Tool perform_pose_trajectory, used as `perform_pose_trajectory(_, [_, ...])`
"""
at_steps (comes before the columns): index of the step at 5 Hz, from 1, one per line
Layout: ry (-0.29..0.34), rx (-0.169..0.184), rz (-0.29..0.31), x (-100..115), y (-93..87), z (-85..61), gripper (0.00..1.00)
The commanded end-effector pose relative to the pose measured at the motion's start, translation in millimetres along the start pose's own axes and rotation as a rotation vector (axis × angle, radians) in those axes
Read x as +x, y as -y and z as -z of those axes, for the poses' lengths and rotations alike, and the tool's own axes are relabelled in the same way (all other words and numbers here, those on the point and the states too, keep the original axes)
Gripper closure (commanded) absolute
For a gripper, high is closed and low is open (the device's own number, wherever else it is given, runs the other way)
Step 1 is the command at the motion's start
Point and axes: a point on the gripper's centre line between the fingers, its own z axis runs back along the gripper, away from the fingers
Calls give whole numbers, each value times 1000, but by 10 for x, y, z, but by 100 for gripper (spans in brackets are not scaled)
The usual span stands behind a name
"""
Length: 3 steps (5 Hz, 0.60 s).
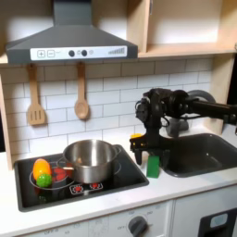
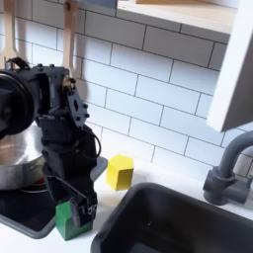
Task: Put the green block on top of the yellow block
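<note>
Gripper (image 2: 73, 201) on green block (image 2: 68, 219) — stove edge (image 2: 40, 225), yellow block (image 2: 120, 171) apart.

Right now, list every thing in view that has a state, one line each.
green block: on the counter at the stove's edge, between the gripper's jaws, not lifted.
gripper: lowered over the green block, jaws either side; whether they press it cannot be told.
yellow block: on the counter by the wall, nothing on top.
steel pot: upright on the stove, no lid.
toy food: lying on the stove beside the pot.
</note>
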Motion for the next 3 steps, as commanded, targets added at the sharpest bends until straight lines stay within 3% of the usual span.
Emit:
perform_pose_trajectory(1, [-11,7,8,-23,18,40,0])
perform_pose_trajectory(3, [-26,11,14,-41,97,143,0])
